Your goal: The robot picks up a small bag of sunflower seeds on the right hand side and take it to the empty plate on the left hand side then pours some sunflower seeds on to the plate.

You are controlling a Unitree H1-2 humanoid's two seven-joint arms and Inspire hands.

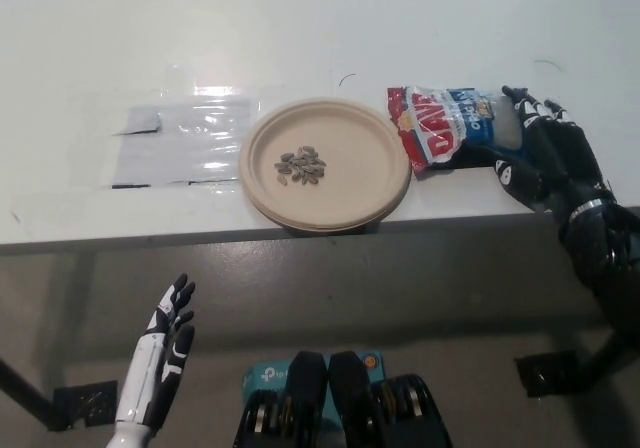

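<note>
Crinkly glossy seed bag [450,126], lying flat, edge against my open black right hand [545,158]. Round paper plate [370,183]: seed pile [301,164]. My white left hand [160,363]: open, idle.

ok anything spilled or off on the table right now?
No spill: the sunflower seeds sit in a small pile inside the plate. The seed bag lies flat beside the plate, the right hand at its far end. The left hand rests open below the table edge.
</note>
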